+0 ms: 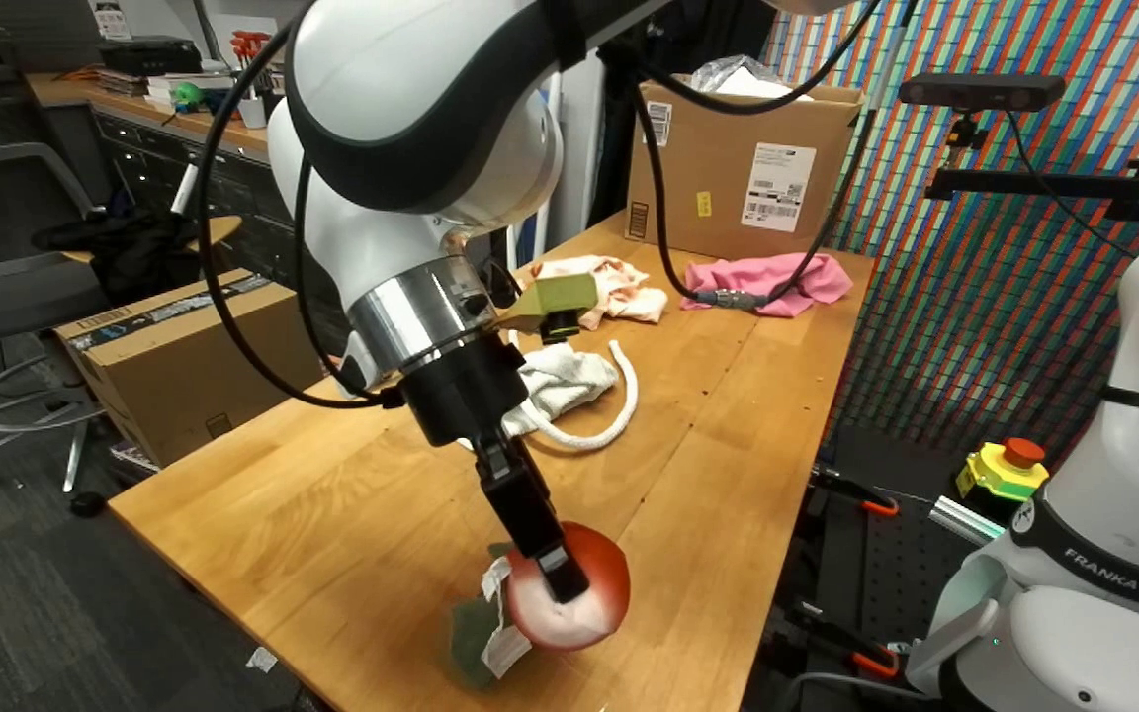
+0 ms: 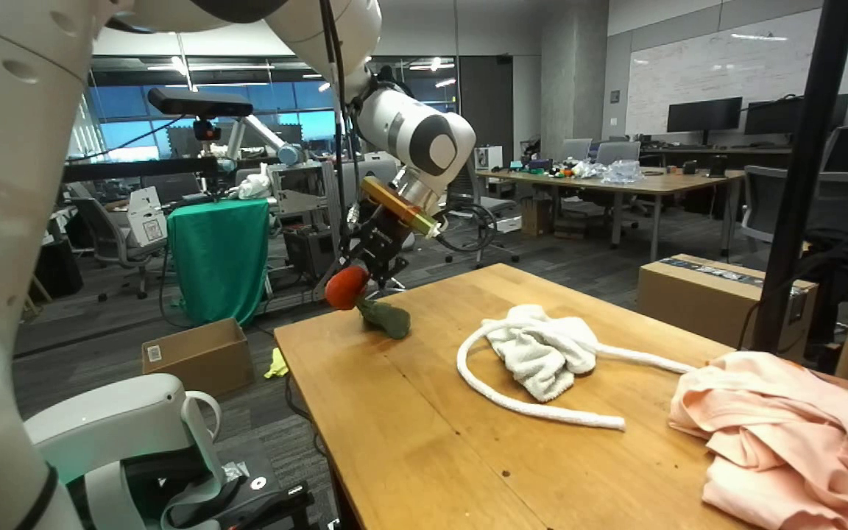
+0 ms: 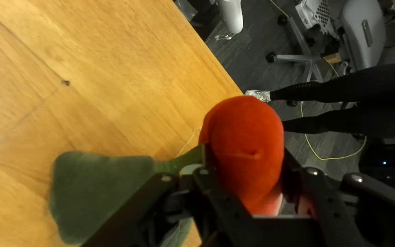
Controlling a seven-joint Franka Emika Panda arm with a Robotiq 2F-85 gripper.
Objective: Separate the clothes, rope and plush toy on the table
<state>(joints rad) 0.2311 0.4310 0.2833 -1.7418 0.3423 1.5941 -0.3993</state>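
Note:
The plush toy [image 1: 601, 605] has a round red head with a white part and green leaves. It also shows in an exterior view [image 2: 347, 287] and the wrist view [image 3: 245, 133]. My gripper [image 1: 562, 576], part open, holds its red head near the table's end; the leaves touch the table. The white rope [image 1: 594, 440] curves around and over a white cloth [image 1: 574, 376]; both also show in an exterior view, rope [image 2: 483, 383] and cloth [image 2: 538, 361]. A peach cloth [image 2: 792, 434] lies crumpled beyond them. A pink cloth [image 1: 807, 277] lies near the far edge.
A cardboard box [image 1: 743, 163] stands at the table's [image 1: 718, 465] far end. Another box [image 1: 199, 366] sits on the floor beside the table. The base of my own white robot arm [image 1: 1064, 554] stands beyond the long edge. A person's legs [image 3: 338, 89] are close to the table's end.

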